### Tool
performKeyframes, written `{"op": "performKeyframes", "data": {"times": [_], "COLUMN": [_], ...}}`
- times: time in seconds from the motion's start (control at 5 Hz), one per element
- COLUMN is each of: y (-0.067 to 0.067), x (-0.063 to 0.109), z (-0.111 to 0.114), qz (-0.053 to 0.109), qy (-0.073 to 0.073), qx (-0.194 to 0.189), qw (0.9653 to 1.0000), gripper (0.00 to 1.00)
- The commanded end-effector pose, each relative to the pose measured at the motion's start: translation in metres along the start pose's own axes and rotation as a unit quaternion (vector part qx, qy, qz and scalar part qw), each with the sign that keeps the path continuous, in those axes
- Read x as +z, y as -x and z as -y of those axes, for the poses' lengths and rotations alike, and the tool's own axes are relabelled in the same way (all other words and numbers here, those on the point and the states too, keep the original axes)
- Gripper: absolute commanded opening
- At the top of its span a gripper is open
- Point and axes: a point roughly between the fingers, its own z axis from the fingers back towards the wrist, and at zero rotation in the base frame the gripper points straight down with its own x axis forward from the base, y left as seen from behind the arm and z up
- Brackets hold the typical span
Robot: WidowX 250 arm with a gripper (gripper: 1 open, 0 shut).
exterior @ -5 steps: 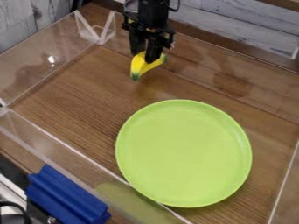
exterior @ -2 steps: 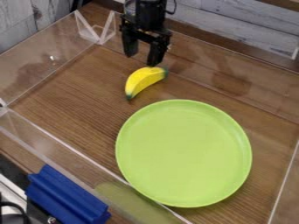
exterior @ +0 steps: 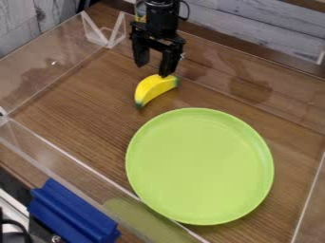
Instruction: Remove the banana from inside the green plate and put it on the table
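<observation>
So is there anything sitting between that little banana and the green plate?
No. In the camera view, only a short strip of bare wooden table separates the banana from the green plate; they lie apart.

banana [exterior: 155, 88] now released — on table [exterior: 76, 114]

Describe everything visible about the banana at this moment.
The banana is a small, curved, bright-yellow toy, smooth like plastic, with a dark tip at its upper right end. It lies on its side on the brown wood-grain table, slanting from lower left to upper right, just beyond the far rim of the green plate and not touching it. The open gripper stands directly above its upper end, pointing down, no longer clamping it; whether a fingertip brushes it cannot be told.
</observation>
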Motion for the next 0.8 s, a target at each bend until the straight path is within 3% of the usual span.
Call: {"op": "performKeyframes", "data": {"times": [0.0, 0.6], "y": [-0.004, 0.002], "x": [0.013, -0.004], "z": [-0.006, -0.007], "qz": [0.025, 0.017], "qy": [-0.006, -0.001], "qx": [0.005, 0.000], "qw": [0.9997, 0.9999], "gripper": [1.00, 1.00]}}
